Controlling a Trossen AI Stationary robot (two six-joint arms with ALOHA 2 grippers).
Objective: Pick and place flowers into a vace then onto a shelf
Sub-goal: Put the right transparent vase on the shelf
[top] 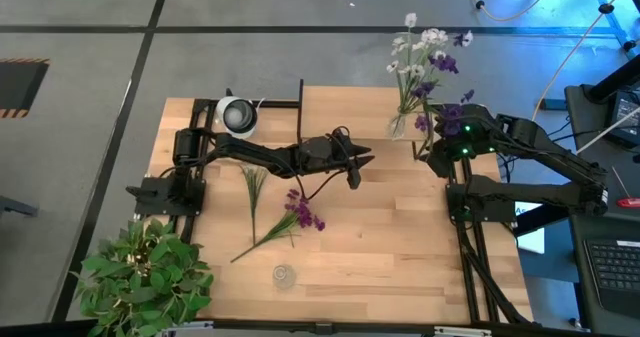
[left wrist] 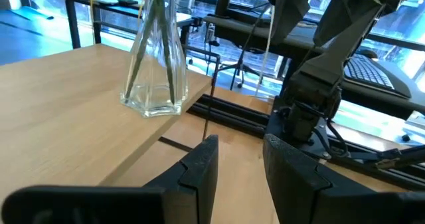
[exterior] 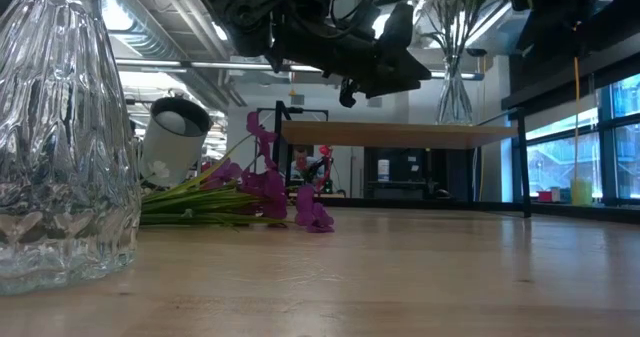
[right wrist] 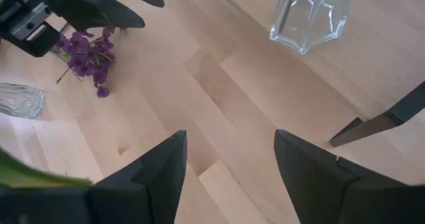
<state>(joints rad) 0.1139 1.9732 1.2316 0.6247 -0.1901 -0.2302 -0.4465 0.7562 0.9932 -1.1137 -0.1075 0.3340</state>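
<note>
Watching the filled vase (top: pixel 400 125) on the shelf (top: pixel 340 112); more flowers (top: pixel 285 215) lie on the desk (top: pixel 400 247); left hand (top: pixel 355 172) and right hand (top: pixel 432 157) both hang open, empty; I judge a careless swing could topple that vase.

Count: two glass vases (top: pixel 401 125) (top: pixel 284 275), one shelf (top: pixel 350 112), one potted plant (top: pixel 140 277), two loose flower bunches (top: pixel 300 212) (top: pixel 254 182) on bench (top: pixel 400 237)
</note>
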